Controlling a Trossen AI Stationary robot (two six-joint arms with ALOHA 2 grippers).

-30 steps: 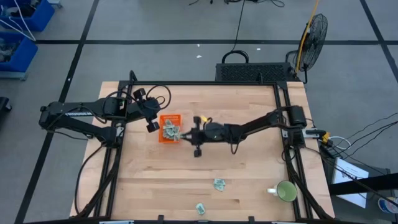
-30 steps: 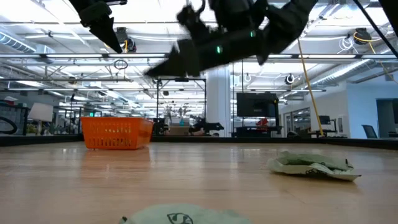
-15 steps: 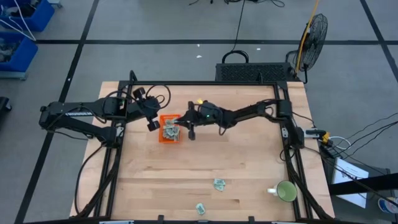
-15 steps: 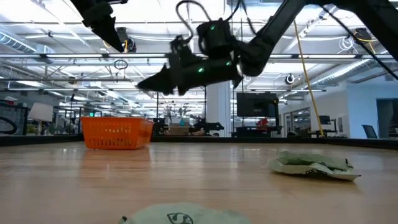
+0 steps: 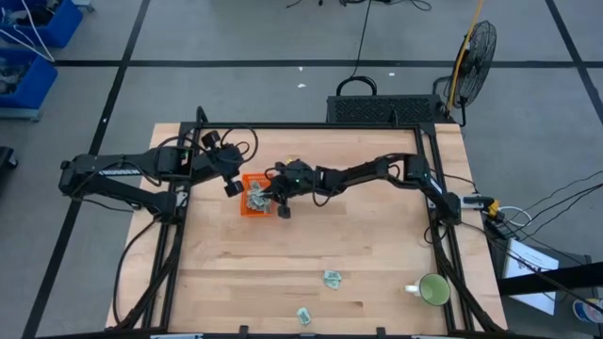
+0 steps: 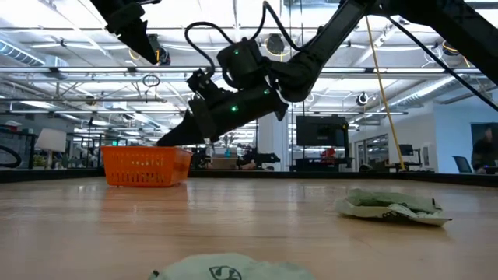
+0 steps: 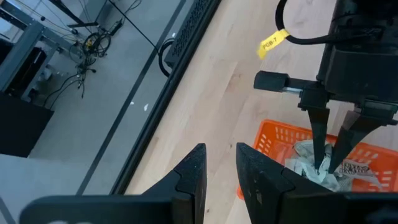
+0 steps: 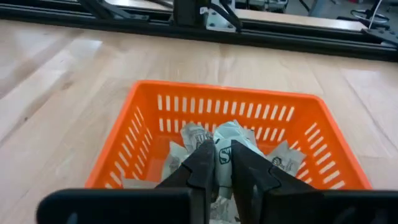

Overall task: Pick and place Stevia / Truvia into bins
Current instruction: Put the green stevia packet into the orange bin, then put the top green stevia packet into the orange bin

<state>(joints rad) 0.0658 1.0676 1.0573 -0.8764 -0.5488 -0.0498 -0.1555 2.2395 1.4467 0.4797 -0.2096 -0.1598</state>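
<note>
Right gripper [image 8: 216, 163] is held over the orange bin [image 5: 255, 195] near the table's [image 5: 377, 273] far-left corner, fingers pinching a sachet [image 8: 225, 149]. Two sachets [image 5: 332, 278] are left near the front edge. Left gripper [image 7: 217, 171] is parked beside the bin, slightly spread.

Grey floor [image 5: 236, 28] with dark lines, black fan [image 5: 476, 47], blue crates [image 5: 28, 47], ceiling trusses [image 6: 436, 70]

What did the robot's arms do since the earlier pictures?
The right hand moved slightly and dipped over the orange bin, carrying a sachet pinched between its fingers. The left hand stayed hovering beside the bin. The two loose sachets and the green mug did not move.
</note>
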